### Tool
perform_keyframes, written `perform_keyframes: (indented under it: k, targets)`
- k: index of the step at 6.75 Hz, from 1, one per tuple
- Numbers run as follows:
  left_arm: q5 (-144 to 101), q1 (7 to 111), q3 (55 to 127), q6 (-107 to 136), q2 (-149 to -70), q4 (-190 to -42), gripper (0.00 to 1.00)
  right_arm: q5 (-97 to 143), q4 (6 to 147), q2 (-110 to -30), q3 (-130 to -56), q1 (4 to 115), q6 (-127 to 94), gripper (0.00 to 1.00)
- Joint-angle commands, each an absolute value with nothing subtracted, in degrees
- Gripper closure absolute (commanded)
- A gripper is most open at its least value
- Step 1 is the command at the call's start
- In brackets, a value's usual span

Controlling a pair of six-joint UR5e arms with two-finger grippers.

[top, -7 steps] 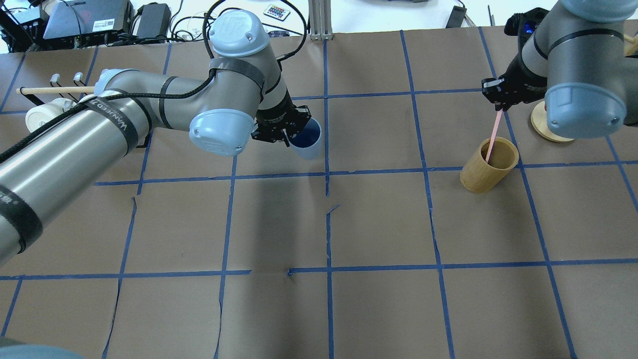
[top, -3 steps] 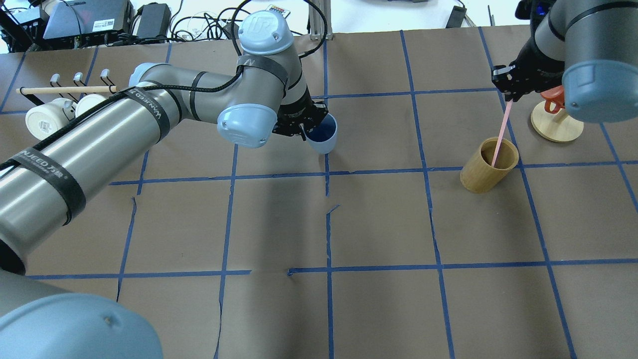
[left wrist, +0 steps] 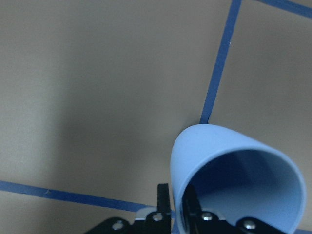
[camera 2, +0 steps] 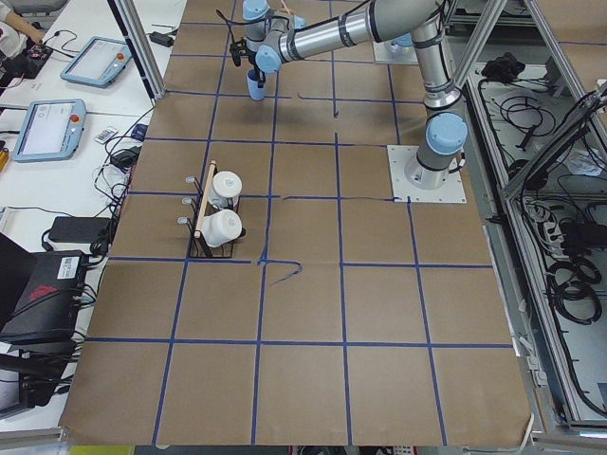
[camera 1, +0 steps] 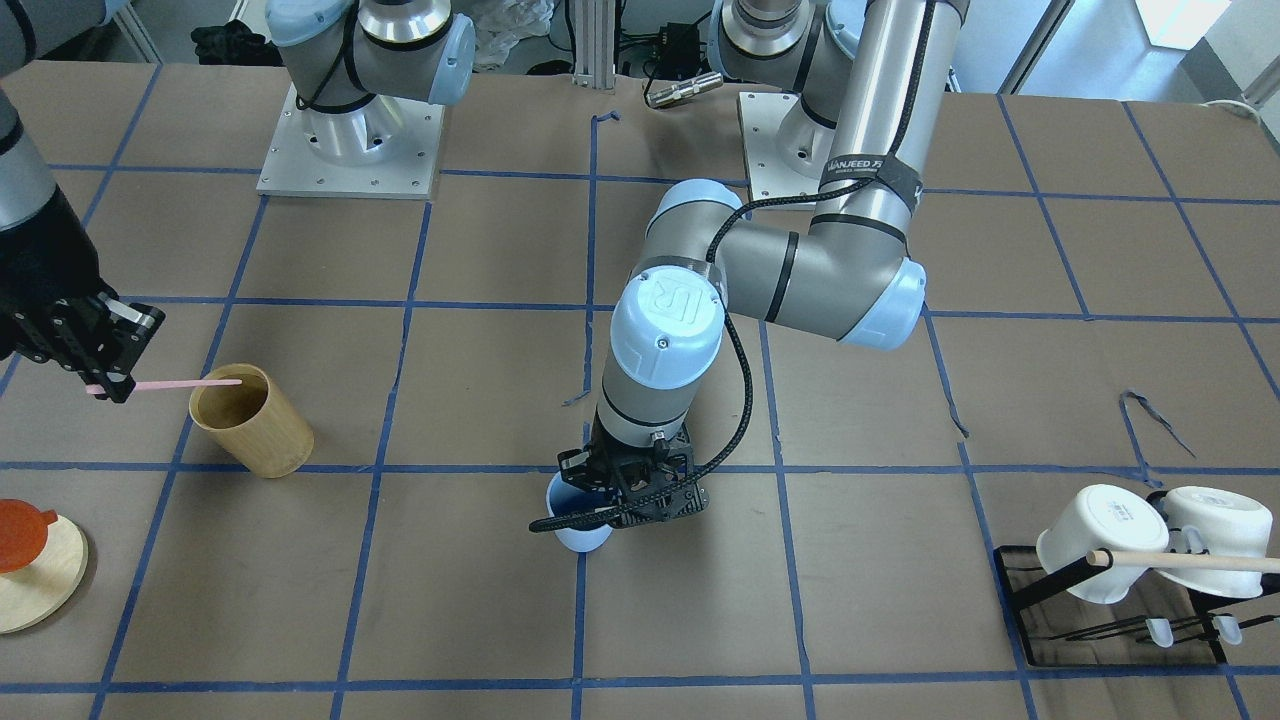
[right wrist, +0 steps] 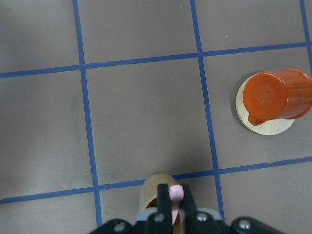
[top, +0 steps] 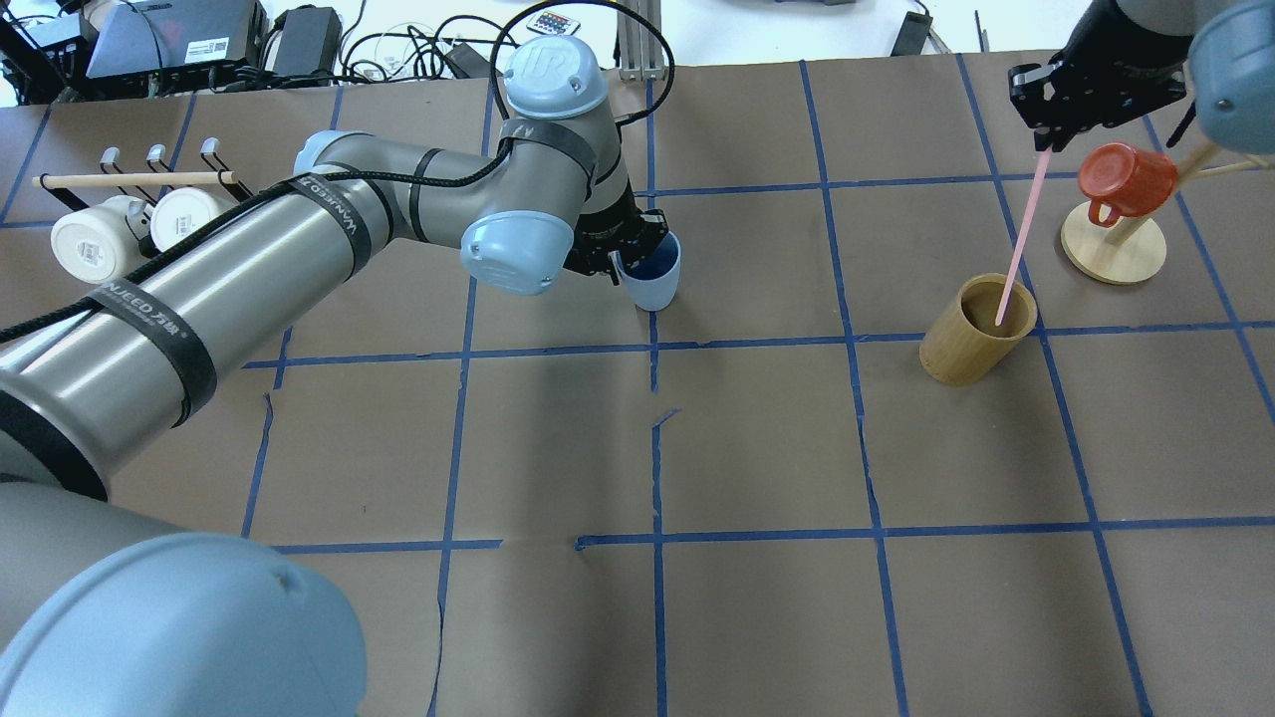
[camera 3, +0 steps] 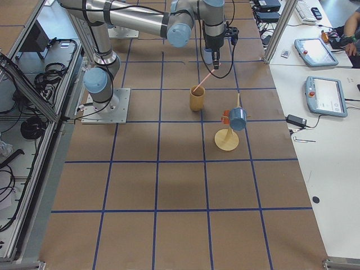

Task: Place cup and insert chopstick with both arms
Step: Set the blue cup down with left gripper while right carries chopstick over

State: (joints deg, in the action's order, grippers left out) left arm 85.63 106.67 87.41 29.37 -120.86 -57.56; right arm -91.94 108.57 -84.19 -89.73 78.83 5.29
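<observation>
My left gripper (top: 623, 261) is shut on the rim of the light-blue cup (top: 652, 276) and holds it upright, low over the table's far middle. The left wrist view shows one finger inside the cup (left wrist: 229, 161) and one outside. The cup also shows in the front view (camera 1: 578, 530). My right gripper (top: 1044, 139) is shut on the top of the pale-pink chopstick (top: 1021, 234). The stick's lower tip is inside the tan bamboo cylinder (top: 971, 334). In the right wrist view the stick (right wrist: 174, 195) hangs over the cylinder (right wrist: 152, 189).
An orange mug (top: 1126, 177) hangs on a wooden stand (top: 1114, 254) just right of the bamboo cylinder. Two white mugs (top: 90, 237) hang on a black rack with a tan rod (top: 129, 179) at the far left. Blue tape lines grid the brown table.
My left arm has carried the cup to the right. My right gripper has risen and moved back, drawing more of the chopstick out of the bamboo cylinder.
</observation>
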Motion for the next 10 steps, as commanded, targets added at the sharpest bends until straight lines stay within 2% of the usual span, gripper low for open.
perform_keyframes:
  k: [1,2,3,4,6,8,10]
  targets:
    - [85.1,106.4,86.0,27.8,-119.5,-54.4,0.26,-91.3,107.3,-85.1,-85.9,79.3,5.3,1.0]
    - [85.3,105.9,82.1,25.9,-118.1,-56.8,0.18,-91.5,106.7,-85.2,-83.3,80.6,5.2,1.0]
    - [85.4,103.3,78.3,19.8,-116.5,-64.1,0.15,-91.2,104.9,-84.8,-81.1,82.5,4.4,1.0]
    - [85.2,98.7,76.0,13.8,-113.8,-69.2,0.04,-87.8,105.5,-83.2,-81.0,84.4,-1.1,1.0]
    - [86.7,90.0,75.9,-1.5,-106.6,-80.4,0.01,-85.7,113.3,-78.2,-81.1,87.7,-15.2,1.0]
    - [89.8,88.1,77.4,-2.9,-98.9,-85.9,0.01,-88.4,117.8,-74.9,-80.9,96.3,-21.5,1.0]
    - [90.4,88.6,87.5,-2.6,-92.1,-87.1,0.01,-93.4,118.6,-73.2,-80.4,102.0,-26.0,1.0]
